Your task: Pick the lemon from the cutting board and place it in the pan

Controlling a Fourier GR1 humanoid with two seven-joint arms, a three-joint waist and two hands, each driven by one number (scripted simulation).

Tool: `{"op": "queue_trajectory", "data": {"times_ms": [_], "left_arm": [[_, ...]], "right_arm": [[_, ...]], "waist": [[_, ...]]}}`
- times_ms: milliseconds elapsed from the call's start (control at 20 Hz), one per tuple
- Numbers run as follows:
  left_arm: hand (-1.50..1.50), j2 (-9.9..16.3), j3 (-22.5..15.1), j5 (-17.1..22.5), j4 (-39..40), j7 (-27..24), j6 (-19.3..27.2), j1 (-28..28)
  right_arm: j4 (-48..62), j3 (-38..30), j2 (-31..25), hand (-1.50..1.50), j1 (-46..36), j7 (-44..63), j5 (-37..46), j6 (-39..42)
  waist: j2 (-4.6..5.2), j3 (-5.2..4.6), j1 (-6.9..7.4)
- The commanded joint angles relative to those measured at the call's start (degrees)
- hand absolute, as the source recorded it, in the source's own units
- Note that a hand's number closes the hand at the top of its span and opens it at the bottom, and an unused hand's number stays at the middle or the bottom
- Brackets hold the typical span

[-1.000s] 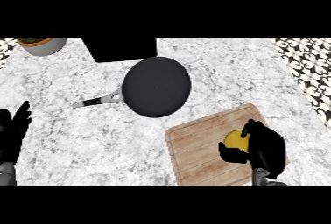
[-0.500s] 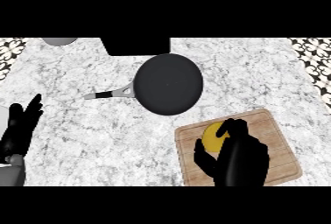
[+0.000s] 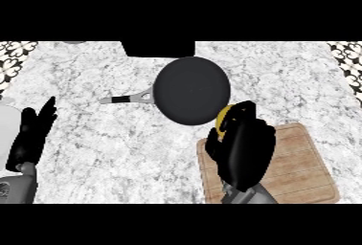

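Observation:
My right hand [image 3: 242, 146] is curled round the yellow lemon [image 3: 223, 115], of which only a small patch shows past the fingers. It is held above the far left corner of the wooden cutting board [image 3: 297, 165], right at the near rim of the black pan [image 3: 191, 88]. The pan lies on the marble counter with its grey handle [image 3: 127, 99] pointing left. My left hand [image 3: 32, 139] rests open at the left edge, fingers up.
A dark rectangular object [image 3: 158, 48] sits at the back of the counter behind the pan. Patterned tiles [image 3: 14, 60] show at both far corners. Bare marble [image 3: 113, 148] lies between my left hand and the board.
My right hand has lifted the lemon off the board and carried it away from me, to the pan's near rim. The left hand has stayed where it was.

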Motion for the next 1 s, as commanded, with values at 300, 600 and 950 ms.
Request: {"op": "queue_trajectory", "data": {"times_ms": [300,600,950], "left_arm": [[0.0,-0.3,-0.8,-0.7,0.3,2.5,0.1,-4.0],[0.0,-1.9,-1.8,-2.0,0.6,-0.2,1.5,-3.0],[0.0,-1.7,-1.9,-1.4,1.1,-1.1,0.0,-3.2]], "right_arm": [[18.9,-15.6,0.6,1.5,-12.0,5.2,-11.0,-17.2],[34.4,-21.7,0.6,1.5,-18.1,-0.5,-17.6,-25.9],[49.8,-27.1,0.6,1.5,-23.6,-10.8,-27.2,-38.1]], "waist": [[0.76,0.17,1.06],[1.18,0.14,2.44],[1.53,0.21,3.92]]}}
